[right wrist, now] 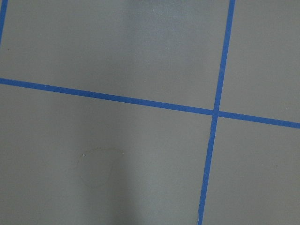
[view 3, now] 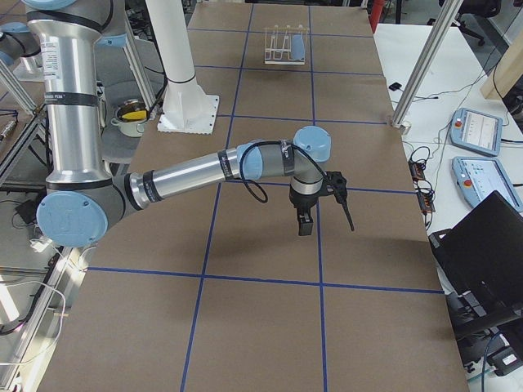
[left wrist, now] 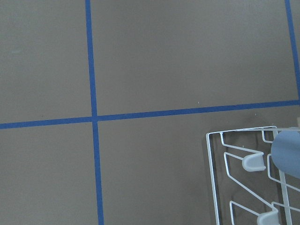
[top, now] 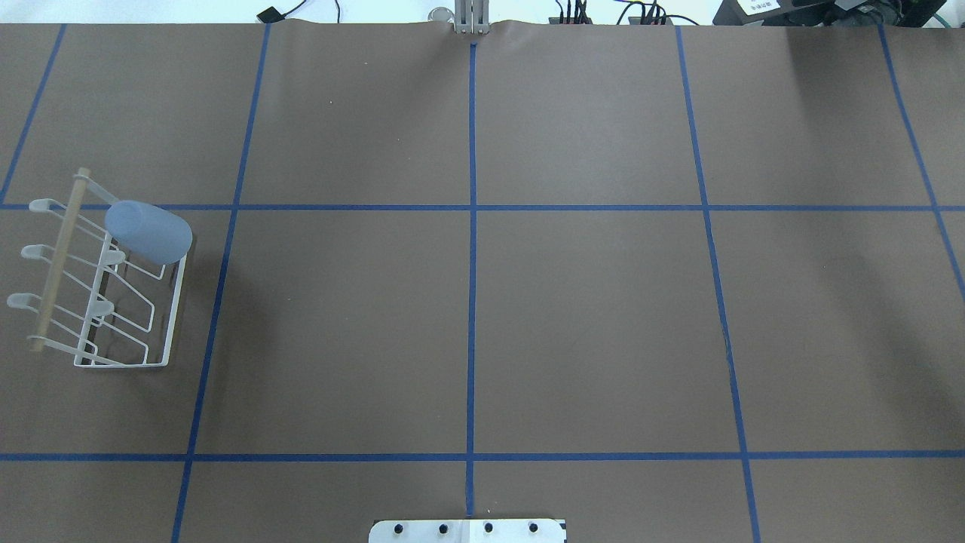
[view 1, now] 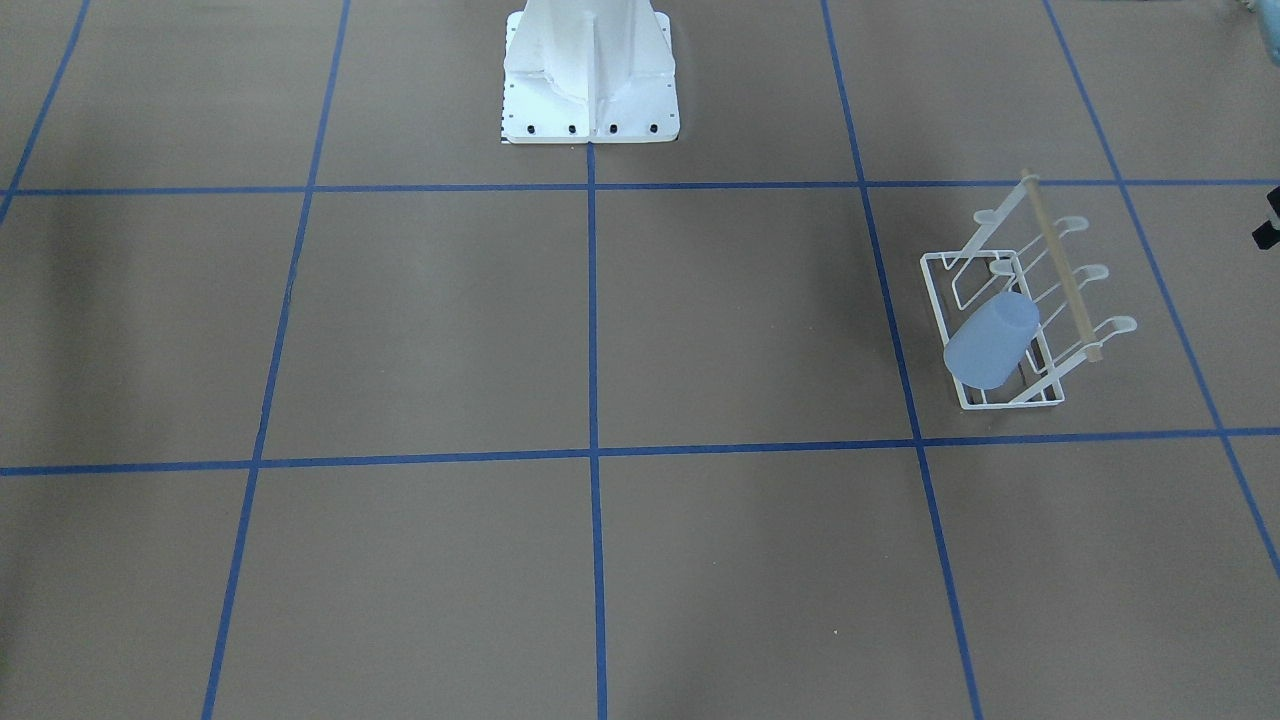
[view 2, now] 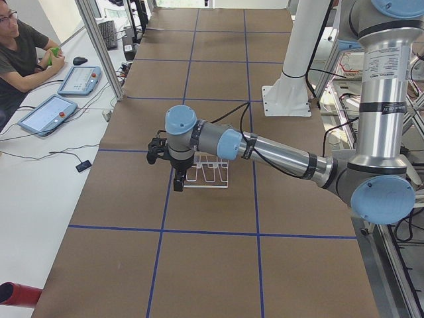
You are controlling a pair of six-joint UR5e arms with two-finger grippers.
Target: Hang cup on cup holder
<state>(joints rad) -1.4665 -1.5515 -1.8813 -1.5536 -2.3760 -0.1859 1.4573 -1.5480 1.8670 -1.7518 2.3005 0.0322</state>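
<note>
The light blue cup (view 1: pixel 990 342) sits upside down and tilted over a slanted prong at one end of the white wire cup holder (view 1: pixel 935 300). Both also show in the overhead view, the cup (top: pixel 148 231) on the holder (top: pixel 178 302) at the table's left. The left wrist view shows a corner of the holder (left wrist: pixel 212 178) and the cup's edge (left wrist: pixel 288 152). My left gripper (view 2: pixel 177 180) hangs just in front of the holder (view 2: pixel 207 173), apart from it. My right gripper (view 3: pixel 305 222) hangs over bare table, far from the cup (view 3: pixel 298 46). I cannot tell whether either is open or shut.
The white robot pedestal (view 1: pixel 590 80) stands at mid-table. Blue tape lines grid the brown table cover. An operator (view 2: pixel 20 53) sits by tablets (view 2: pixel 46 112) past the far side. A laptop (view 3: pixel 482 253) lies off the table edge.
</note>
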